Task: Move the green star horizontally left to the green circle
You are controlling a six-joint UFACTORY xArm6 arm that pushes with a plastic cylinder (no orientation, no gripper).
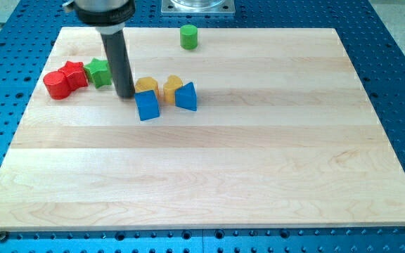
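Note:
The green star [99, 72] lies near the board's upper left, touching the red blocks on its left. The green circle [188, 36], a short cylinder, stands near the view's top edge, right of the star and higher up. My tip [125, 94] rests on the board just right of the green star and a little below it, between the star and the yellow block [146, 86]. The rod rises from the tip toward the view's top.
A red cylinder [58, 84] and a red block [74, 74] sit left of the star. A blue cube [147, 105] lies below the yellow block. A second yellow block [172, 87] and a blue triangle [186, 97] lie to their right. The wooden board [209, 169] sits on a blue perforated table.

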